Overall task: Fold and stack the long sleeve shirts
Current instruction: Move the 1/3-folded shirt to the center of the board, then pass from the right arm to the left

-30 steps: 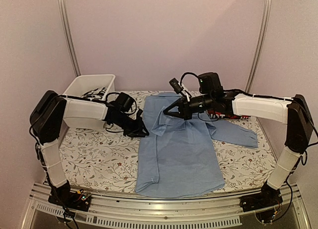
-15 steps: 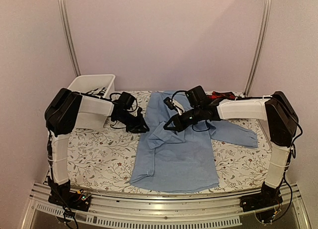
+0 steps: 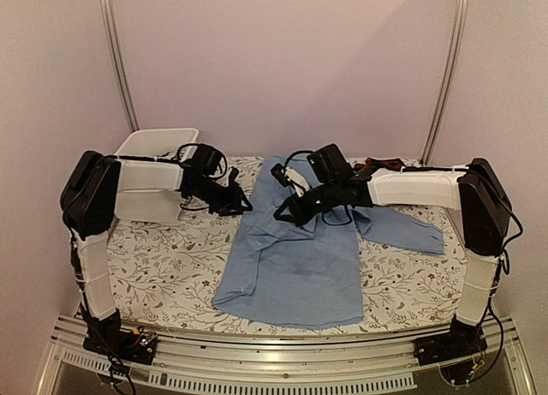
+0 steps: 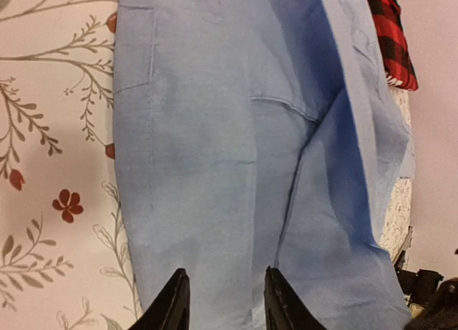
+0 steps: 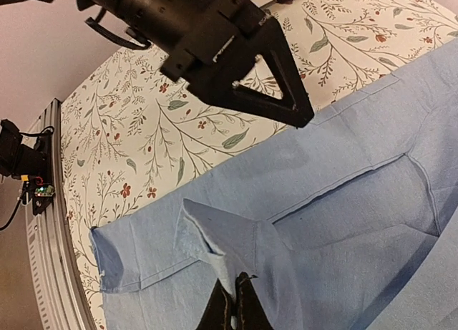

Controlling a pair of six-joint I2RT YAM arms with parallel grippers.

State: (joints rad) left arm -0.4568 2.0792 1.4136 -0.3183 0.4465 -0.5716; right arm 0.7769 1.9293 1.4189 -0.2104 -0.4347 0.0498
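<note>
The light blue shirt (image 3: 300, 262) lies spread in the middle of the table, one sleeve reaching right. My right gripper (image 3: 285, 213) is shut on a raised fold of it near its upper left; the right wrist view shows the shut fingers (image 5: 237, 305) pinching that fold of the shirt (image 5: 343, 222). My left gripper (image 3: 242, 204) is open at the shirt's left edge, with cloth (image 4: 215, 129) lying under its spread fingers (image 4: 174, 305) and nothing pinched. It also shows in the right wrist view (image 5: 286, 104). The red-and-black plaid shirt (image 3: 383, 164) lies at the back right, mostly hidden behind my right arm, and its corner shows in the left wrist view (image 4: 386, 29).
A white bin (image 3: 154, 145) stands at the back left, behind my left arm. The floral tablecloth (image 3: 163, 258) covers the table. A metal rail (image 3: 257, 361) runs along the near edge. Walls close the back and sides.
My right gripper has moved left with the fold, dragging the blue shirt leftward, so its lower hem has shifted left. My left gripper has drawn back a little toward the bin.
</note>
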